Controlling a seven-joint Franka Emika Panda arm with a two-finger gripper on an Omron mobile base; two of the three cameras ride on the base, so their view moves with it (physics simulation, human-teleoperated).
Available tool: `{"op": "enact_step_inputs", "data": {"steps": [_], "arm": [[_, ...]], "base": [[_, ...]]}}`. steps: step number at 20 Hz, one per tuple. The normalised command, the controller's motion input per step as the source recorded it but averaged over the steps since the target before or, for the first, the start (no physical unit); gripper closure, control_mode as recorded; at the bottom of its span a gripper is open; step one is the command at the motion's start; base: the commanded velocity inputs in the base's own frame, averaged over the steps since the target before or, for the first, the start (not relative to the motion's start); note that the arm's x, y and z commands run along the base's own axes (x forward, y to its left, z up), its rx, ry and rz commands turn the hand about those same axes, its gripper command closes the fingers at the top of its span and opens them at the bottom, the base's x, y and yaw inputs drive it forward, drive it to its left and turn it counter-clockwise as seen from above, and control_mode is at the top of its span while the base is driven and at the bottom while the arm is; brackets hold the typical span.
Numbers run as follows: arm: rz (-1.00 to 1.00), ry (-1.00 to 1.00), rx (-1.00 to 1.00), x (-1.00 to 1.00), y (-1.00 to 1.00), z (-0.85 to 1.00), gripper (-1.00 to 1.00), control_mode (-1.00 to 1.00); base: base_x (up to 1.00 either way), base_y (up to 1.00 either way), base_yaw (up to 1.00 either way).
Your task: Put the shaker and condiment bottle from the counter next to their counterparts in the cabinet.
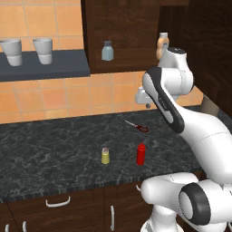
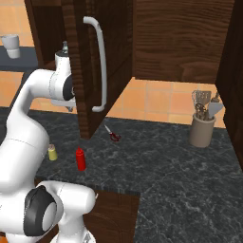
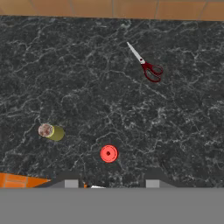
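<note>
My claw [image 3: 108, 183] is hanging high over the counter [image 3: 87, 87], pointing straight down, and I am looking along it at the stone below. Its two dark tips are standing apart with nothing between them, so I am holding nothing. The condiment bottle [image 3: 109, 154] is showing just above my tips as a round red top, and the shaker [image 3: 51, 131] is standing off to one side of it, apart from it. Red-handled scissors [image 3: 147, 66] are lying farther out toward the tiled wall.

From the left base view my arm is rising from the base, bending at the elbow and reaching forward over the counter, my wrist sitting level with the bottom of the cabinet [image 1: 131, 36]. Inside it the grey-blue shaker [image 1: 107, 50] and the tan bottle [image 1: 162, 44] are standing on the shelf, well apart
</note>
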Motion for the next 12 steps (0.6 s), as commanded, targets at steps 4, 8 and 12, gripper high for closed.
{"op": "enact_step_inputs", "data": {"steps": [4,8,12], "arm": [[0.00,0.00,0.00,-0.02,0.00,-0.02,-1.00,-1.00],[0.00,0.00,0.00,-0.03,0.00,-0.09,-1.00,-1.00],[0.00,0.00,0.00,-0.04,0.00,-0.11,-1.00,-1.00]], "base": [[0.00,0.00,0.00],[0.00,0.00,0.00],[0.00,0.00,0.00]]}}
